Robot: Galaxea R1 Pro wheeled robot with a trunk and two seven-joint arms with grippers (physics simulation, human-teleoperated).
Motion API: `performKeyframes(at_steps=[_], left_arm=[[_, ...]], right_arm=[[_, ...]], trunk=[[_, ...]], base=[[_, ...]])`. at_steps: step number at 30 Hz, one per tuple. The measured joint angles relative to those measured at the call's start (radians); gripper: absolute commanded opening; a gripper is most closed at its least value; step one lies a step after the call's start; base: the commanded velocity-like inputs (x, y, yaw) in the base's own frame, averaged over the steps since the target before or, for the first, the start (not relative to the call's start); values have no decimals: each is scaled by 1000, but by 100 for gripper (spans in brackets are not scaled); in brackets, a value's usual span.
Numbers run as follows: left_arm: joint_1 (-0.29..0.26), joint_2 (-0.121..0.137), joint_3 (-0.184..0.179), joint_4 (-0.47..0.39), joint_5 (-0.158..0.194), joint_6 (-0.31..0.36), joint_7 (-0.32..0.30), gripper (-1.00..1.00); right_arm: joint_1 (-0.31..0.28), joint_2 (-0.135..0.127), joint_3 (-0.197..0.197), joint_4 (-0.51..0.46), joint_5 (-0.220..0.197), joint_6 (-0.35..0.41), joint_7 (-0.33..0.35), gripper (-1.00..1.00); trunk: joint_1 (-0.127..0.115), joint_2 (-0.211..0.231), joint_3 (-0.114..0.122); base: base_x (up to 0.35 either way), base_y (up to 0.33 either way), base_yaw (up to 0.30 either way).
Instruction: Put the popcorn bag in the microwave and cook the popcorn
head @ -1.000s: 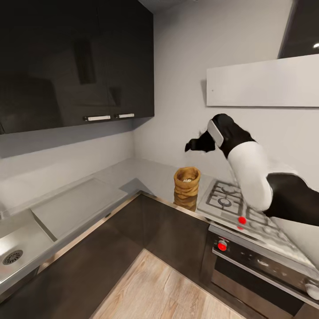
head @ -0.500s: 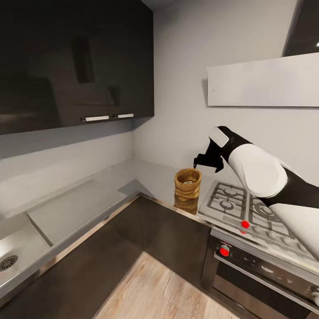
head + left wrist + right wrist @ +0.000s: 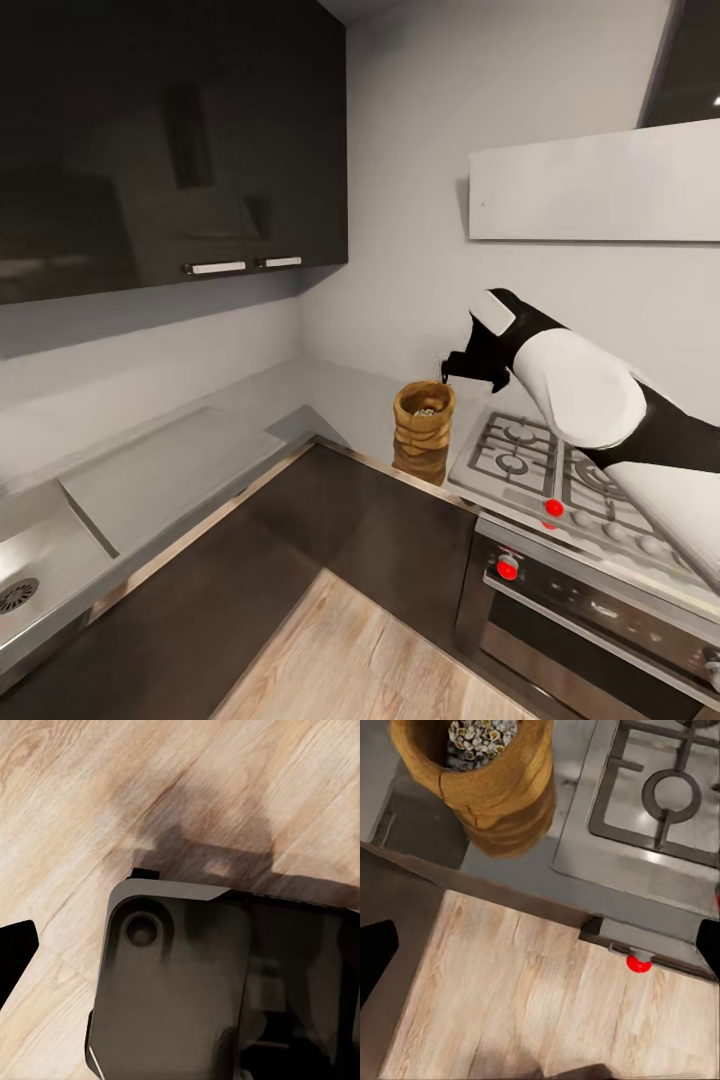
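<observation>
The tan popcorn bag (image 3: 423, 428) stands upright on the grey countertop (image 3: 345, 395), just left of the hob, with whitish popcorn (image 3: 427, 410) inside. My right gripper (image 3: 446, 374) hangs open just above the bag's rim, on its back right side. In the right wrist view the bag (image 3: 491, 791) and its popcorn (image 3: 480, 739) lie ahead of the gripper (image 3: 544, 952), whose dark fingertips (image 3: 375, 956) sit far apart. My left gripper's fingertip (image 3: 13, 954) hangs over the wood floor, and it looks open. The microwave is out of view.
The steel gas hob (image 3: 520, 452) with black grates adjoins the bag; below it is the oven (image 3: 590, 610) with red-lit knobs (image 3: 508, 568). Black wall cabinets (image 3: 170, 140) and a white hood (image 3: 600, 185) hang overhead. A sink (image 3: 20, 595) lies far left. My base (image 3: 210, 982) is below the left gripper.
My right arm has swung down, bringing the open gripper from well above the bag to just over its rim. The head view shifted slightly. The bag has not moved.
</observation>
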Motion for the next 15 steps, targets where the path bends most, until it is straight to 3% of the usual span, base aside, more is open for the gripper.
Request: performKeyframes(at_steps=[2, 3, 4, 6, 10, 15], left_arm=[[0, 0, 0, 0, 1, 0, 0, 100], [0, 0, 1, 0, 1, 0, 0, 100], [0, 0, 1, 0, 1, 0, 0, 100], [0, 0, 1, 0, 1, 0, 0, 100], [0, 0, 2, 0, 1, 0, 0, 100], [1, 0, 2, 0, 0, 0, 0, 100]], right_arm=[[0, -1, -114, 1, -4, -50, -131, 100], [0, -1, -214, 3, -4, -80, -230, 100], [-1, -1, -268, 4, -4, -92, -281, 100], [-2, 3, -334, 4, -3, -106, -345, 100], [-3, 4, -370, 4, -3, -115, -373, 100], [-3, 4, -375, 2, -4, -120, -372, 100]], trunk=[[0, 0, 0], [0, 0, 0], [0, 0, 0], [0, 0, 0], [0, 0, 0], [0, 0, 0]], base=[[0, 0, 0], [0, 0, 0], [0, 0, 0], [0, 0, 0], [0, 0, 0], [0, 60, 0]])
